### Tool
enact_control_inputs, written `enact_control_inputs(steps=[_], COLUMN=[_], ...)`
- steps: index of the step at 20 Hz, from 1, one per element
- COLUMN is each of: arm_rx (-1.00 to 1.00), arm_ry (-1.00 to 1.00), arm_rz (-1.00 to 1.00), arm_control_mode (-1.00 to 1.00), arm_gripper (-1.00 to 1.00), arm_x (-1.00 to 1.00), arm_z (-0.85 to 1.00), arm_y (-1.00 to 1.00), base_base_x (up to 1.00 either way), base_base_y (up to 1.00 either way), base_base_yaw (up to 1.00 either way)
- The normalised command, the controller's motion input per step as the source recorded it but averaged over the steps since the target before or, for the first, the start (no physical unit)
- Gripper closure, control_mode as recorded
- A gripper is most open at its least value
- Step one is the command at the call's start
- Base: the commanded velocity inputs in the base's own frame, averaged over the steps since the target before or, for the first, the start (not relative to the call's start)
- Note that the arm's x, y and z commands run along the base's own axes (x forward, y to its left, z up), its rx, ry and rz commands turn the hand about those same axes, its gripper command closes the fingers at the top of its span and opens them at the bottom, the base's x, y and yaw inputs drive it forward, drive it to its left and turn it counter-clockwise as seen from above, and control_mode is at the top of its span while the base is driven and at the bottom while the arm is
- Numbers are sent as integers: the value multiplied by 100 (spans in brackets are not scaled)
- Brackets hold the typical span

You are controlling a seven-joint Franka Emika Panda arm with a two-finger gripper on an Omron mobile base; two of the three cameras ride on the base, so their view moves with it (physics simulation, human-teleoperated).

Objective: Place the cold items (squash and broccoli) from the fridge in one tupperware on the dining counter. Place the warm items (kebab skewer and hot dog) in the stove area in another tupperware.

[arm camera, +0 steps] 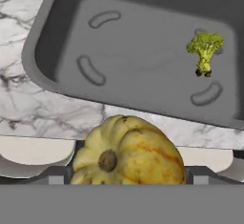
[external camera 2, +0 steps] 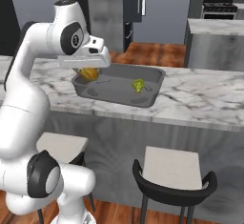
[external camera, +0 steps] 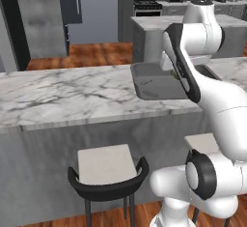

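A yellow-orange squash (arm camera: 126,154) sits between my gripper's (arm camera: 126,176) fingers, so the gripper is shut on it. From the right base view the squash (external camera 2: 88,73) hangs under the hand (external camera 2: 86,56), just above the near left rim of a grey tupperware (external camera 2: 152,96) on the marble dining counter (external camera 2: 200,99). A small green broccoli (arm camera: 205,51) lies inside the tupperware (arm camera: 43,42), toward its far side from the hand; the right base view also shows this broccoli (external camera 2: 138,85). In the left base view my arm hides part of the tupperware (external camera: 147,83).
Two black-backed stools (external camera 2: 169,170) (external camera: 106,168) stand under the counter's near edge. Behind the counter are a second island (external camera: 154,25), a stove (external camera: 147,6) against the far wall and a tall grey fridge (external camera: 41,18) at the left. Bare marble (external camera: 62,95) stretches left of the tupperware.
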Motion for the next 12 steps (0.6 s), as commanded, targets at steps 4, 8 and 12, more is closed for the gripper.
enact_control_inputs(steps=[4,8,12], arm_rx=[0,0,0], arm_ry=[0,2,6], arm_rz=[10,1,0], arm_control_mode=[-100,-100,-100], arm_gripper=[100,100,100], arm_x=[74,86,82], arm_z=[-57,-18,-20], arm_y=[-8,-1,0], base_base_x=[0,0,0], base_base_y=[0,0,0], base_base_yaw=[0,0,0])
